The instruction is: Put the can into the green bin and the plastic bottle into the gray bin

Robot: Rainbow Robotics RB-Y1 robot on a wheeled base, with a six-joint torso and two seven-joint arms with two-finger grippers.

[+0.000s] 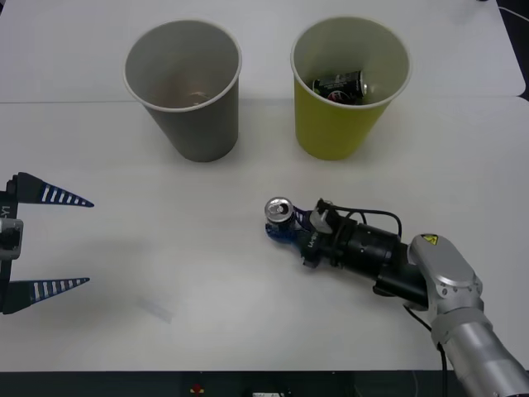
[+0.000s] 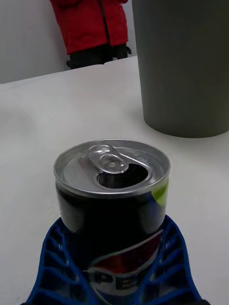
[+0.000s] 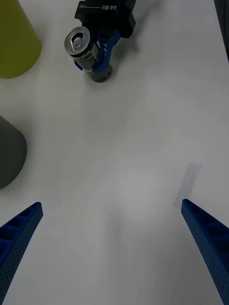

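Nearest the front camera, the right arm reaches in low from the lower right, and its right gripper (image 1: 285, 225) is closed around the can (image 1: 278, 211), which stands upright on the white table (image 1: 207, 273) with its silver top facing up. Beyond it, well apart, stand the gray bin (image 1: 186, 91) on the left and the green bin (image 1: 349, 87) on the right, both upright and side by side; a black can with white lettering (image 1: 340, 86) lies inside the green one. At the left edge the left gripper (image 1: 33, 244) hovers with its blue fingers spread wide and nothing between them. From the right wrist, the can (image 2: 112, 200) sits between the blue ribbed fingers (image 2: 55, 267), which press against its dark sides; its pull tab and open mouth face up, and the gray bin (image 2: 183, 66) rises behind it on the table (image 2: 43, 124). From the left wrist, two blue fingertips (image 3: 19, 233) stand far apart over bare table (image 3: 133, 143); farther off, the right gripper (image 3: 98, 55) clasps the can (image 3: 80, 45), with the green bin (image 3: 14, 38) close beside it and an edge of the gray bin (image 3: 9, 152) nearer this arm.
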